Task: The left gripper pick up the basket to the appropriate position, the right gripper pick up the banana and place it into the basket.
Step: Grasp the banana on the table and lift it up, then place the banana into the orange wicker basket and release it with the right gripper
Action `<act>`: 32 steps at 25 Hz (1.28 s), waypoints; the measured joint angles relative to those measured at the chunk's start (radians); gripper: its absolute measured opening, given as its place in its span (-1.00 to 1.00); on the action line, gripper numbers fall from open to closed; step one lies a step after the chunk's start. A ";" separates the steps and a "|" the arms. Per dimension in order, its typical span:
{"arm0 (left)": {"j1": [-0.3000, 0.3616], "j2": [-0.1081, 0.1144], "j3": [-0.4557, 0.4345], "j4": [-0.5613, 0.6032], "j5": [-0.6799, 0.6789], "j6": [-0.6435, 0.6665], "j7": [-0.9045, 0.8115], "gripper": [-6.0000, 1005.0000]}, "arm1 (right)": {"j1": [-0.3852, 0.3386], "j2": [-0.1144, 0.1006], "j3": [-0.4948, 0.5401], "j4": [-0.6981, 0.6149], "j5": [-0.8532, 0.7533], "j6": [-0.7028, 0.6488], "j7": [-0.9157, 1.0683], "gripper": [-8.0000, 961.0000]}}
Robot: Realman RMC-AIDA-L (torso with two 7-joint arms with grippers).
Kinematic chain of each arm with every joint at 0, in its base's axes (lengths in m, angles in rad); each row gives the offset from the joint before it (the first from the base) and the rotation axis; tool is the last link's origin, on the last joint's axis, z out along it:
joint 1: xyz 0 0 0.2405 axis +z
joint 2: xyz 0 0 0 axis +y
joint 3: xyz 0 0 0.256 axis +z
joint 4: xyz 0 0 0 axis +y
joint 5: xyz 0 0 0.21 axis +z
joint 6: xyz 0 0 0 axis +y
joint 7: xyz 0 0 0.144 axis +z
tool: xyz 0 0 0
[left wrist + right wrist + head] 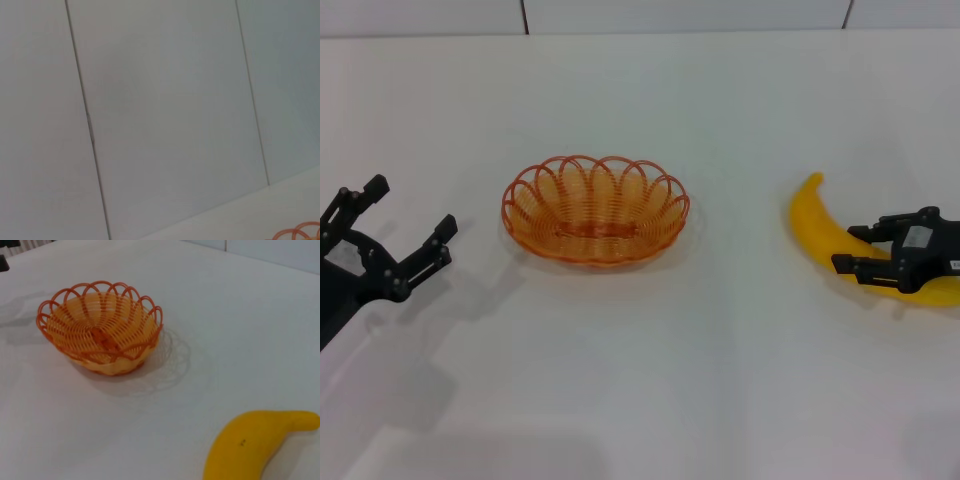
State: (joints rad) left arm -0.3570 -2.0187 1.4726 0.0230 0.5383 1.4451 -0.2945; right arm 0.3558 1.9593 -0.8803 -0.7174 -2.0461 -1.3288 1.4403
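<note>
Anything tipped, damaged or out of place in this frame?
Nothing stands out. The basket sits upright and empty mid-table, the banana lies intact to its right with the right pincer over it, and the left pincer hangs open, apart from the basket.

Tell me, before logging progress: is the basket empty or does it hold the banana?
Empty. The basket shows only bare orange wire inside; the banana lies on the table apart from it, at the right claw.
</note>
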 joint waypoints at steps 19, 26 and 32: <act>-0.016 0.004 0.013 -0.009 0.011 0.002 -0.038 0.81 | 0.157 0.072 -0.132 -0.035 0.283 -0.056 -0.162 0.07; -0.069 -0.008 0.015 -0.008 0.047 -0.054 -0.064 0.81 | 0.242 0.081 -0.421 0.039 0.447 0.058 -0.243 0.12; -0.098 -0.012 0.014 -0.002 0.075 -0.090 -0.088 0.81 | 0.257 0.084 -0.747 0.044 0.645 0.311 -0.277 0.16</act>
State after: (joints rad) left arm -0.4554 -2.0306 1.4870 0.0206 0.6137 1.3550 -0.3822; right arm 0.6131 2.0437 -1.6276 -0.6730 -1.4007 -1.0181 1.1636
